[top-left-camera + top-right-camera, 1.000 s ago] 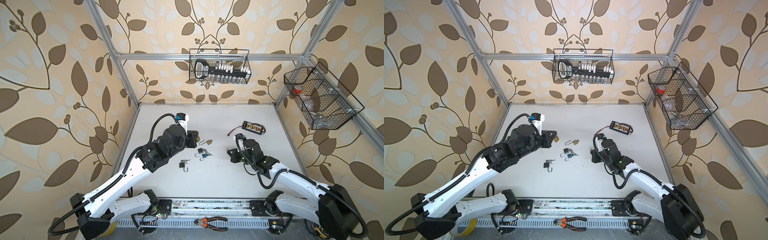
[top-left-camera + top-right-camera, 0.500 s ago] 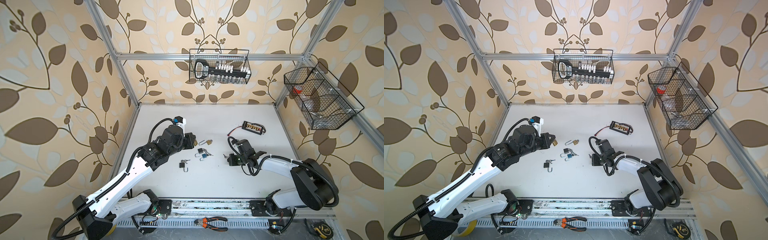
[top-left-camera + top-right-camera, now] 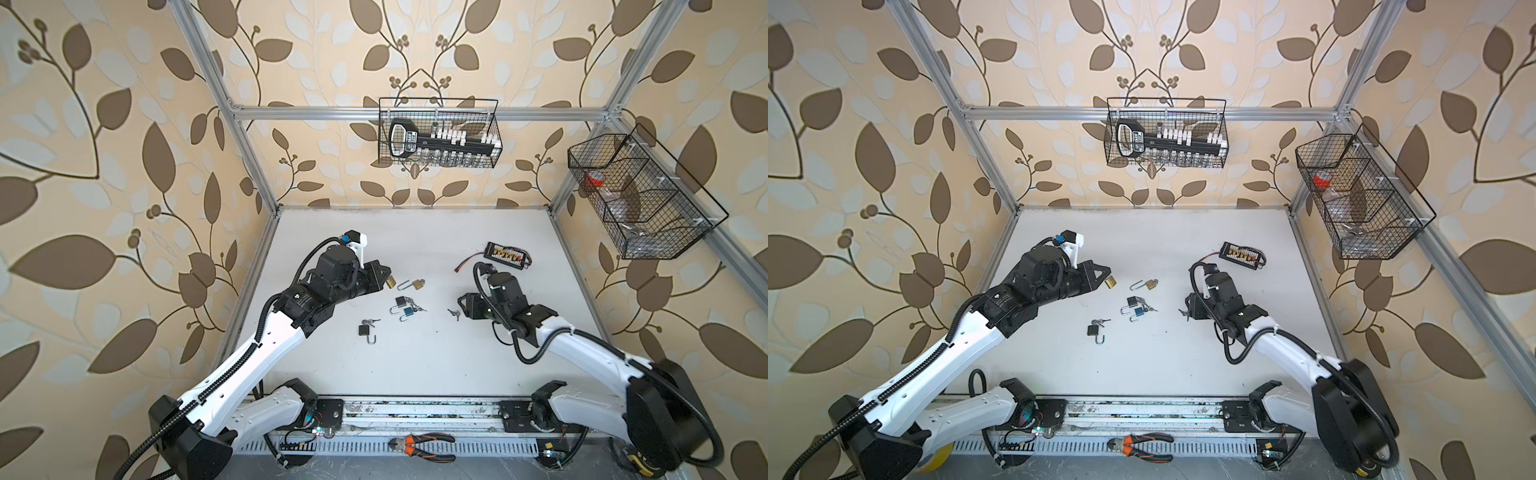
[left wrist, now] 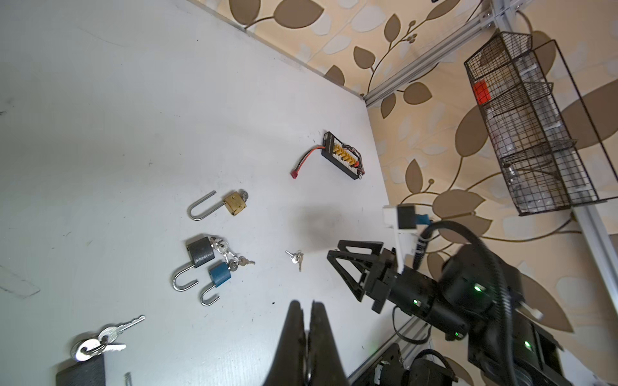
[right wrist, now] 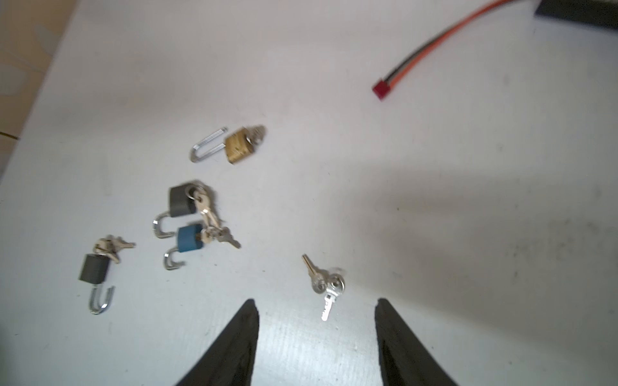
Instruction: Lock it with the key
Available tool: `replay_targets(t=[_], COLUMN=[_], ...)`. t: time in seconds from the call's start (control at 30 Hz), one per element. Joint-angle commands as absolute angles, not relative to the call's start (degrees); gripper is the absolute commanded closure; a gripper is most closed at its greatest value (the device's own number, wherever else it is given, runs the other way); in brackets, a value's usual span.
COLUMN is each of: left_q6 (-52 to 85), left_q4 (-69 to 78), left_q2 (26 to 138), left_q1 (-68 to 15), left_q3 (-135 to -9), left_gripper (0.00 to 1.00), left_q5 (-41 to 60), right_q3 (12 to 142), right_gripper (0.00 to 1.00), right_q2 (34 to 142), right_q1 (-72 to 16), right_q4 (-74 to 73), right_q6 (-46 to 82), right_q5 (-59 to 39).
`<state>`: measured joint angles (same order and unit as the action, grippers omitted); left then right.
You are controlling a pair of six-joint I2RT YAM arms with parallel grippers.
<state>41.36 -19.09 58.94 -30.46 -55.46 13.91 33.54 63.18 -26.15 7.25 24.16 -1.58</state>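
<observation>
Keys (image 5: 326, 287) lie loose on the white bench (image 5: 468, 167), just ahead of the right end effector (image 5: 315, 302), whose jaws stand apart and empty. Left end effector (image 3: 1104, 275), clamped shut, grips a small brass padlock (image 3: 1110, 282).

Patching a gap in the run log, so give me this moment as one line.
left gripper: shut on brass padlock | right gripper: open, low at loose keys, not gripping them | stage: keys not picked up
</observation>
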Motion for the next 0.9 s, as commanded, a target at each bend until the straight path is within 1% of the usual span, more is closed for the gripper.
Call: replay_targets(t=[0.0,0.1,0.23,0.37,0.47,0.6,0.87], left_q6=[44.5,43.7,41.6,39.9,39.5,39.3,39.0], left_q4=[-7.9,-5.8,-6.5,-7.5,-7.2,-6.9,-7.2], left_q2=[60.2,62.7,64.4,66.2,67.1,67.9,68.6], left_q1=[-29.6,-29.9,-33.1,-37.0,-39.2,-41.0,-41.4], left_q3=[-54.0,-54.9,-56.4,-58.2,-58.7,-58.8,-59.4], left_gripper=[1.00,1.00,1.00,1.00,1.00,1.00,1.00], left_q5=[25.8,30.3,28.7,26.9,26.1,25.0,24.7], right_q3=[33.7,36.2,40.3,44.6,47.3,50.0,51.7], right_gripper=[0.37,0.30,0.22,0.20,0.21,0.24,0.30], right_q2=[56.8,53.5,52.2,54.2,56.5,59.4,62.3], right_q1=[-29.0,-33.6,-39.4,-43.1,-43.3,-43.4,-44.7], right_q4=[6.7,7.2,8.2,10.1,11.4,12.1,12.4], right_q6=[17.7,15.0,13.3,12.0,12.6,14.3,14.3], right_q5=[-4.3,-6.0,-4.8,-4.4,-6.0,-8.1,-9.8])
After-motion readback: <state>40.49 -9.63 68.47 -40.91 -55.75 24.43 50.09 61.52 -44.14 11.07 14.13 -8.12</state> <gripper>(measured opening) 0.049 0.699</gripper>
